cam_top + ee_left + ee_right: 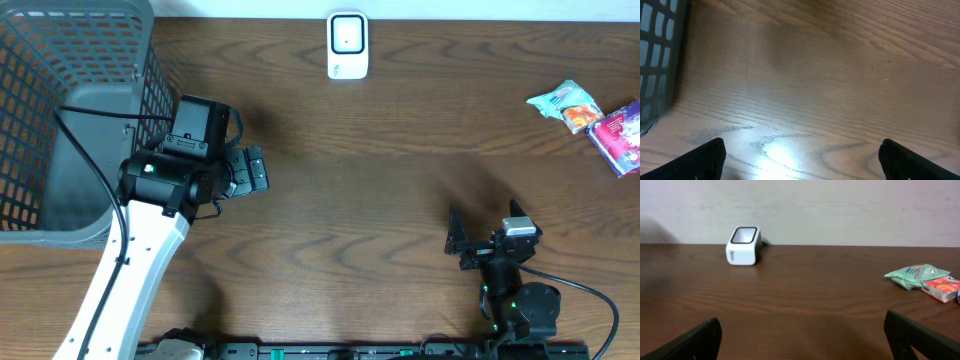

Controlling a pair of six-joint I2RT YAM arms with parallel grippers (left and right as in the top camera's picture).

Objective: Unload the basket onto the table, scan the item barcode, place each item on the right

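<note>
Left and right jaws gape empty; green packet (557, 100) lies well beyond the right jaws

I'm finding open table (380, 190) running across mid-frame; basket (100, 60) is blocking upper left, scanner (347, 45) sitting top centre.

A dark wood-grain table (380, 180) reaches a plain pale wall (840, 205) at its far edge, with glare (775, 155) near the left.

scanner (743, 246): small print on side, too blurry to read
green packet (916, 275): markings, not legible
pink packet (622, 135): print, unreadable
</note>
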